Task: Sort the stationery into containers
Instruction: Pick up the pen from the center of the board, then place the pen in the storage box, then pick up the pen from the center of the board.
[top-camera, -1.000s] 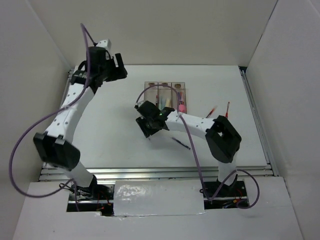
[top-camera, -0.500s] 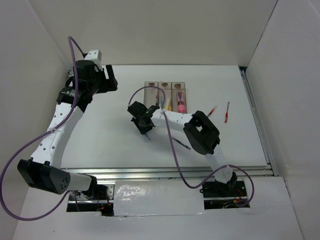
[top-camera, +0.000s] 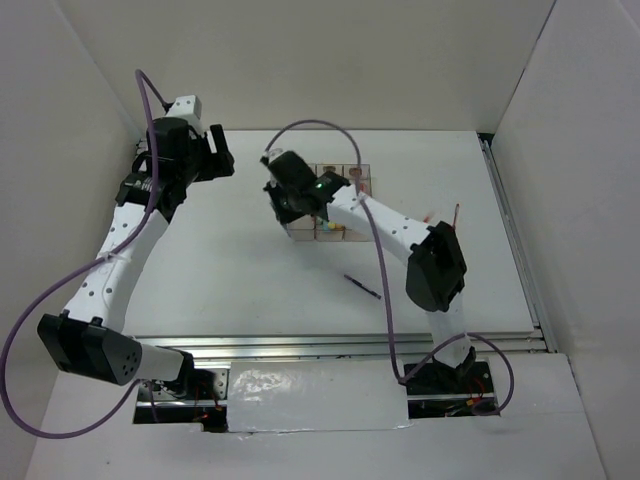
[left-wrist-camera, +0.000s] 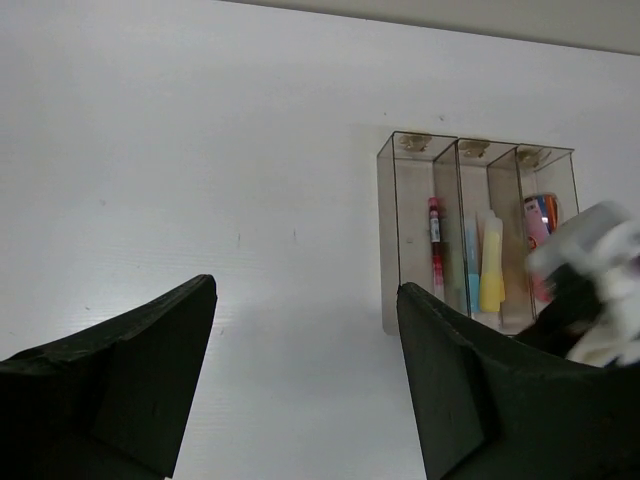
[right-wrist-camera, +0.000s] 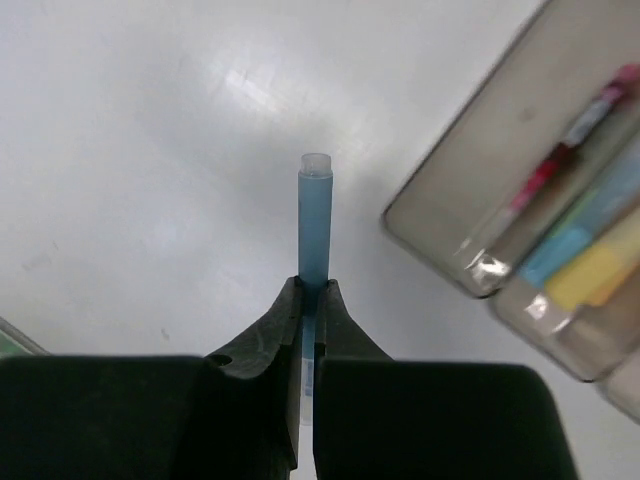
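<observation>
Placement is the step in hand, and the care lies in lining the pen up. Far to the left, the left hand (top-camera: 224, 150) hangs above the table (top-camera: 230, 270) with its fingers wide apart and nothing between them, well apart from the work; it is best kept there, out of the other arm's way.

Next over, the right hand (right-wrist-camera: 308, 288) is clamped on a blue pen (right-wrist-camera: 313, 215). It grips the pen near its middle, so about half of the barrel juts out past the fingertips, pale tip foremost. In the right wrist view the pen hangs over bare table just beside the near corner of the clear bins (left-wrist-camera: 388, 240), not yet above any compartment.

The left compartment holds a red pen (left-wrist-camera: 434, 235), the middle one a light-blue pen (left-wrist-camera: 470, 265) and a yellow marker (left-wrist-camera: 491, 270), and the right one a pink marker (left-wrist-camera: 538, 215). The middle compartment looks the likely home.

To do it well, turn the wrist until the barrel runs along the narrow slot. Bring the jutting tip over the walls, not into them. Go down low before the fingers part, or the pen may bounce out or bridge two walls.

Further right, a dark purple pen (top-camera: 362, 286) and a thin red pen (top-camera: 457, 213) lie loose on the table, so the task is unfinished.
</observation>
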